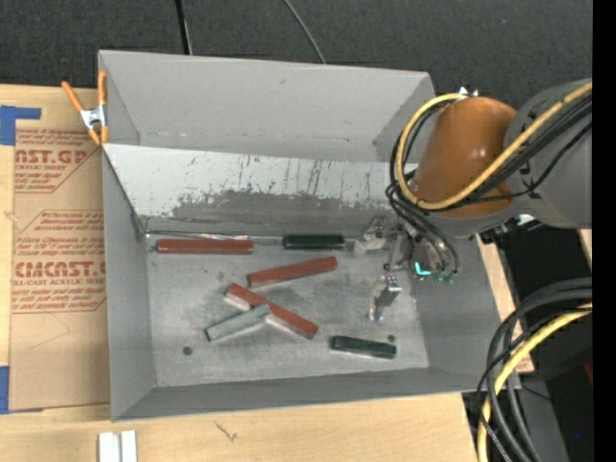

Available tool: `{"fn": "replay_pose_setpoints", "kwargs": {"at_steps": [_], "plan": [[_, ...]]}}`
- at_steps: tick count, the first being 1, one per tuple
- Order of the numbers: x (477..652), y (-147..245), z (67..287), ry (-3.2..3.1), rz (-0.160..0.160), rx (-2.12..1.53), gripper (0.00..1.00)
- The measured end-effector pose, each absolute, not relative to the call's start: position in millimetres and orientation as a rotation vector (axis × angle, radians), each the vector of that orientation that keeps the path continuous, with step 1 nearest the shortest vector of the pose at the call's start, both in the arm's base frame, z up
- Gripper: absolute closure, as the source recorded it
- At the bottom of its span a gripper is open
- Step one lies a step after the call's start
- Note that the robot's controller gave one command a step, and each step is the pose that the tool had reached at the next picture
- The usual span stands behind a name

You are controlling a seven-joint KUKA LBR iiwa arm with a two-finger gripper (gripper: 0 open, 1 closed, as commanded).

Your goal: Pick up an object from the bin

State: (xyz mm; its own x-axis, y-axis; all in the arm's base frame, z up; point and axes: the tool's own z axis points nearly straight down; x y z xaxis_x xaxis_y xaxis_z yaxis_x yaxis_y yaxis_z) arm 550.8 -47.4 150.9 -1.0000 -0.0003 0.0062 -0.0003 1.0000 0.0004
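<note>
Toward three o'clock of the grey bin (250,104), the gripper (385,298) hangs over bare floor, and whether it is open or closed cannot be told: its tip is small and blends into the metal behind it. Nothing can be made out in its grasp. The wrist above is wrapped by an orange cover (462,157) and looping cables (423,229), which hide the bin's right wall. Nearest it, at about seven o'clock from the tip, lies a dark green stick (363,346), apart from it. At ten o'clock from the gripper a red-brown stick (292,272) lies tilted; along the back wall are a long red-brown stick (204,246) and another green stick (313,242). At the floor's centre, two sticks (260,314) overlap, grey-green and red-brown. The floor is scuffed, the back wall streaked dark. A light wooden table (289,426) carries the bin.
</note>
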Motion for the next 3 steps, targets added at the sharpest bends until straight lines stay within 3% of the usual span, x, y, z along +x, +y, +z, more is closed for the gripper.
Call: {"fn": "replay_pose_setpoints", "kwargs": {"at_steps": [1,2,3], "plan": [[552.8,-47,155,-3.143,0.001,0.001,0.0],[532.0,-58,134,-3.151,0.002,0.109,0.0],[522.2,-78,84,-3.14,-0.001,0.102,1.0]]}}
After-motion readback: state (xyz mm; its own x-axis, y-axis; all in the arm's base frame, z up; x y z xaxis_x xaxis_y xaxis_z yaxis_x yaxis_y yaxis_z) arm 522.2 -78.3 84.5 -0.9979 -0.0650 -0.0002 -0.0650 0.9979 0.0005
